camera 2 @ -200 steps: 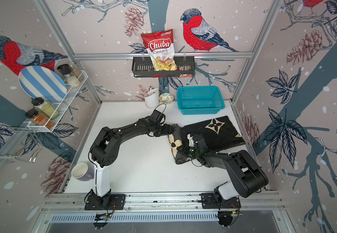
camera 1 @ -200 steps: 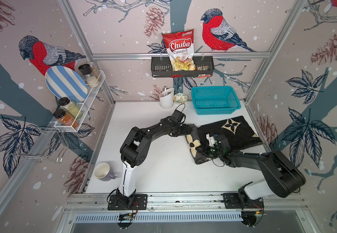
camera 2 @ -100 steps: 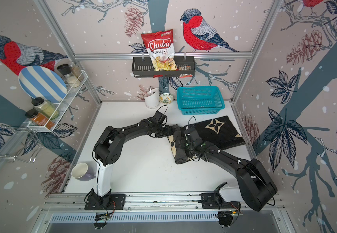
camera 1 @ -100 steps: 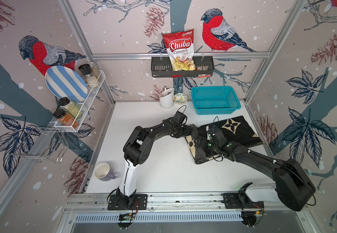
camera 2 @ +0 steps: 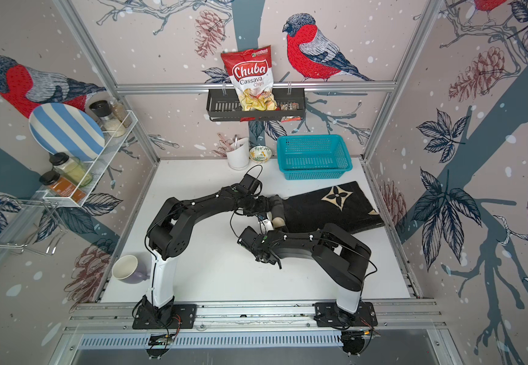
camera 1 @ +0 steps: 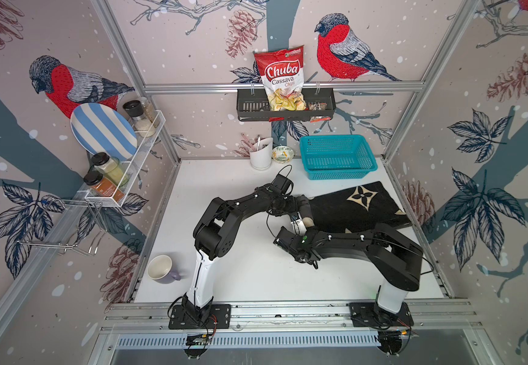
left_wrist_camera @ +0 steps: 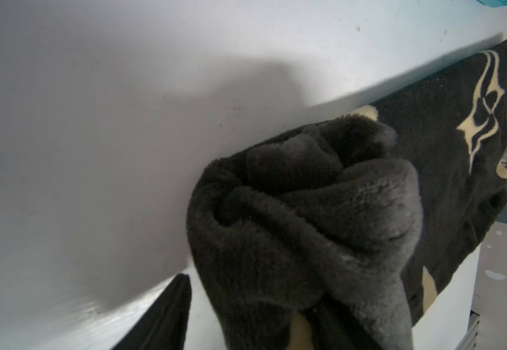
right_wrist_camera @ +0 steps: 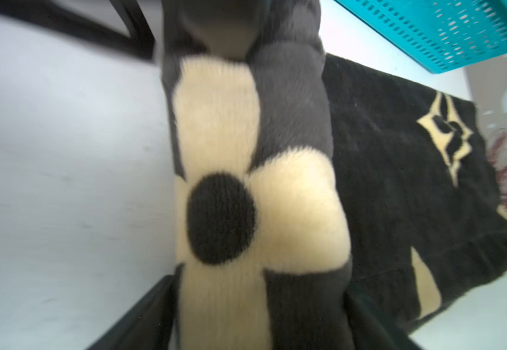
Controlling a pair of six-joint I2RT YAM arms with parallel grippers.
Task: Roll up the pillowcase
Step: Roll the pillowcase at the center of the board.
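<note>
The pillowcase [camera 1: 360,205], black plush with cream motifs, lies flat at the right of the table, and its left end is wound into a roll [camera 1: 306,211]. My left gripper [camera 1: 299,202] is at the roll's far end. In the left wrist view its jaws stand apart round the roll [left_wrist_camera: 291,212]; one finger [left_wrist_camera: 167,315] is clear of the cloth and the other is under plush. My right gripper [camera 1: 303,226] is at the near end. In the right wrist view the fingers stand apart on either side of the roll [right_wrist_camera: 224,212].
A teal basket [camera 1: 338,156] stands just behind the pillowcase. A white utensil cup [camera 1: 261,156] and a small bowl [camera 1: 283,154] are at the back. A purple mug [camera 1: 161,268] sits front left. A wire rack [camera 1: 123,170] juts from the left wall.
My right gripper let go, opened wide and now closes round the roll's near end. The left arm has hardly moved.
</note>
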